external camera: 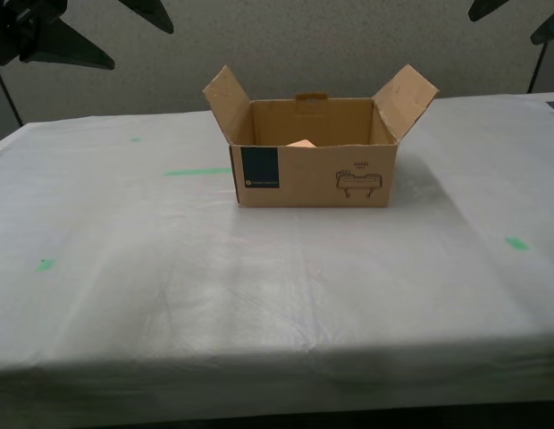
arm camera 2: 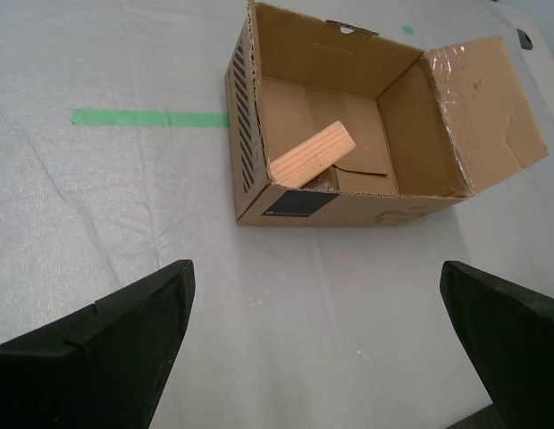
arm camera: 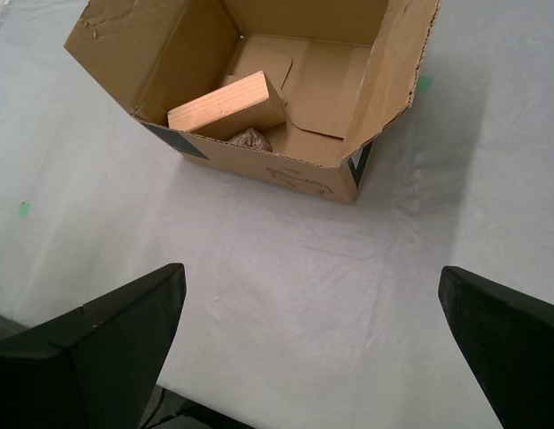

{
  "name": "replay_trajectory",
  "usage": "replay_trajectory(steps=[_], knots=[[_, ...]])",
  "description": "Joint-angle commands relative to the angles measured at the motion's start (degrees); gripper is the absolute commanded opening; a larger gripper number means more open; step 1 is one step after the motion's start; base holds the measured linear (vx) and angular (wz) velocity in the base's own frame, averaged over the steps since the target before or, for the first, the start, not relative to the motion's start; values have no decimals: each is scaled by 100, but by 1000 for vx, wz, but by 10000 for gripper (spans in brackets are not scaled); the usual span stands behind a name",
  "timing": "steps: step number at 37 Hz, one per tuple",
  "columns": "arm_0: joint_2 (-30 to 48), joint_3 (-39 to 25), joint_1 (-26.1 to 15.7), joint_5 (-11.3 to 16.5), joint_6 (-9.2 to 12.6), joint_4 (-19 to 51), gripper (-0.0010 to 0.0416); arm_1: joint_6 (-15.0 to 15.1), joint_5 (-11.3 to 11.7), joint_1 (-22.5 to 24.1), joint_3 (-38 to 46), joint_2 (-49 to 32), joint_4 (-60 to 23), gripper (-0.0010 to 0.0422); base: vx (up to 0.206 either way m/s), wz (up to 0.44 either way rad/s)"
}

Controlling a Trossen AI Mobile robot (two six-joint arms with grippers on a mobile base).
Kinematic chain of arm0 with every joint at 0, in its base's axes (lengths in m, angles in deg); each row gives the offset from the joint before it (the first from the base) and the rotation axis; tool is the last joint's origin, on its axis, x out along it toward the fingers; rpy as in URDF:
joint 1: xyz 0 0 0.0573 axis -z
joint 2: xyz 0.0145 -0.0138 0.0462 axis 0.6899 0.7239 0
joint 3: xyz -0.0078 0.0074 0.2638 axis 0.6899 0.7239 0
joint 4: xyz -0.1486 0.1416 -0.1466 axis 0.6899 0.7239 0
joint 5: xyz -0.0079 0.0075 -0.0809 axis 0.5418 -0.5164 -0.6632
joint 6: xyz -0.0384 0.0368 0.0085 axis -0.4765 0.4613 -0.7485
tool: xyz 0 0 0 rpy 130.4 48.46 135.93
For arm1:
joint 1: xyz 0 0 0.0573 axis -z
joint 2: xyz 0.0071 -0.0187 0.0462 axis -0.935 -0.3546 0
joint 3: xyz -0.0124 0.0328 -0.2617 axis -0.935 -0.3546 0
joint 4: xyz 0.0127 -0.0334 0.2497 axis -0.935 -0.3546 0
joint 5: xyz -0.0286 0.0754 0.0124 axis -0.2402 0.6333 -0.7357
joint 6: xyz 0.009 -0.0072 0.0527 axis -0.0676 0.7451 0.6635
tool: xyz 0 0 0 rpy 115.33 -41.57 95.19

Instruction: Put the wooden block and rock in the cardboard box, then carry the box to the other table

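Wooden block (arm camera 2: 314,154) inside the cardboard box (external camera: 313,176), lying tilted, one end propped against the front wall near the dark blue label panel (external camera: 259,168), the other end lower on the box floor. Rock (arm camera: 250,138) also inside, tucked under the raised end of the block and touching the front wall; only a small rough patch visible in either wrist view. In the exterior view just a light corner of the block peeking over the front rim. Box upright on the other bench (external camera: 259,295), draped in wrinkled white cloth, both side flaps splayed outward and up, handle tab at the top of the back wall, line drawing printed on the front face toward the exterior view's right. Green tape strip (external camera: 197,172) on the cloth just beside the box on the exterior view's left; smaller green tape marks (external camera: 517,243) scattered well apart. First claw (arm camera: 313,349) spread wide, holding nothing, hovering above bare cloth in front of the box and apart from it. Second claw (arm camera 2: 317,344) likewise spread wide and empty, clear of the box. Dark claw tips in the exterior view's upper corners, high above the bench.
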Motion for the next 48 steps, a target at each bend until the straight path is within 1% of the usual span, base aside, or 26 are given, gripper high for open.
replay_trajectory(steps=[1,48], knots=[[-4,-2,0,-15,20,-4,396,-17,11,0,7,0,9,375,0,0],[-4,-2,0,-15,20,-4,394,-17,11,0,7,0,9,375,0,0]])
